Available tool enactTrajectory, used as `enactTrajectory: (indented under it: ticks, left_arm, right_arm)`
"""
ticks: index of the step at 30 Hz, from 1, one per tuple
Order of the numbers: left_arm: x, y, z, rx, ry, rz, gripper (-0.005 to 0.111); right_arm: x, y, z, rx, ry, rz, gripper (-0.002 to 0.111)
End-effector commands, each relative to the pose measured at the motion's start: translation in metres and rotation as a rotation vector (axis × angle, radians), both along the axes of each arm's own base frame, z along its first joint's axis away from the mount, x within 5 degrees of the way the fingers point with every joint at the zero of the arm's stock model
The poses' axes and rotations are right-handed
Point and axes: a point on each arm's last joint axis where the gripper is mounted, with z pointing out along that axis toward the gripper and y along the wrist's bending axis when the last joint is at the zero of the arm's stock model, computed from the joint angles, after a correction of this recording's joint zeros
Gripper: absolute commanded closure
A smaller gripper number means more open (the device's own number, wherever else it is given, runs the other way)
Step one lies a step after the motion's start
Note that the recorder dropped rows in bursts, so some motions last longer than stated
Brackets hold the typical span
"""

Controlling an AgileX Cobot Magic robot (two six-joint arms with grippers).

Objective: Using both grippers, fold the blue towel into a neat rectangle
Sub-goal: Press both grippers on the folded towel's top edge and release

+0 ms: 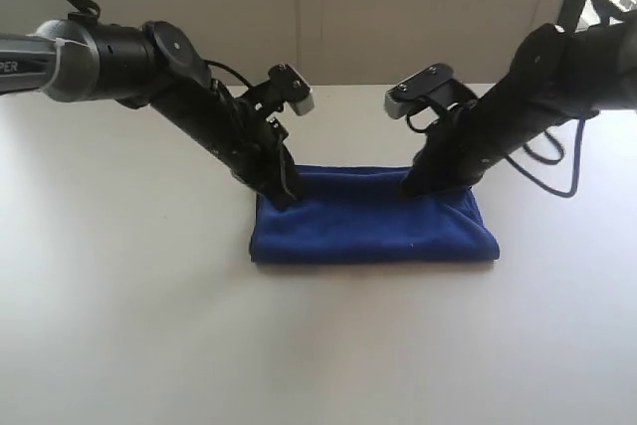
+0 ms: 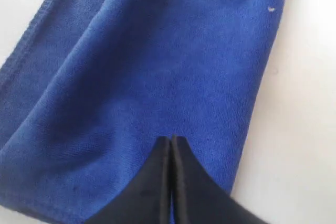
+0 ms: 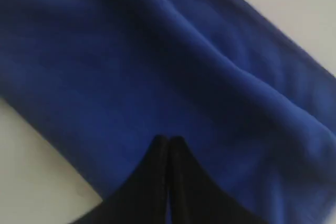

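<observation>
Count: 1 towel (image 1: 373, 226). 2 arms: left arm (image 1: 204, 111), right arm (image 1: 503, 121). 2 pairs of jaws, one per arm. 1 worktop (image 1: 139, 335).

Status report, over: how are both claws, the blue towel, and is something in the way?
Left claw shut, tips above the cloth. Right claw shut, also above it. Blue towel folded into a band on table. Nothing in the way.
</observation>
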Motion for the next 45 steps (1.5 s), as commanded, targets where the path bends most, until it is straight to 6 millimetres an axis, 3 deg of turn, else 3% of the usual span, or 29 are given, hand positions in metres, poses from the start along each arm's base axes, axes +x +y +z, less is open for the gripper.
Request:
enactTrajectory:
  ticks: [1,10,18,22,30,35,45]
  left_arm:
    - [0.019,-0.005,0.0,-0.105,0.096,0.001,0.107]
    - [0.045,-0.013,-0.031,-0.114,0.031,0.101,0.107]
    - [0.054,-0.012,-0.052,-0.092,-0.007,0.133,0.107]
    - [0.058,-0.01,-0.051,-0.094,-0.039,0.163,0.107]
    - [0.072,0.007,-0.05,-0.095,-0.084,0.236,0.107]
    - [0.076,0.012,-0.049,-0.095,-0.105,0.26,0.107]
    - [0.076,0.015,-0.05,-0.05,-0.131,0.232,0.107]
  right_arm:
    - [0.02,0.008,-0.012,0.101,-0.057,-0.017,0.108]
    - [0.042,-0.001,-0.053,0.042,-0.1,-0.126,0.108]
    - [0.053,-0.018,-0.054,-0.008,-0.209,-0.216,0.108]
    - [0.056,-0.03,-0.056,-0.022,-0.226,-0.254,0.108]
    - [0.057,-0.052,-0.082,-0.027,-0.165,-0.32,0.108]
    - [0.06,-0.063,-0.079,-0.048,-0.21,-0.361,0.108]
    - [0.06,-0.062,-0.076,-0.055,-0.212,-0.336,0.108]
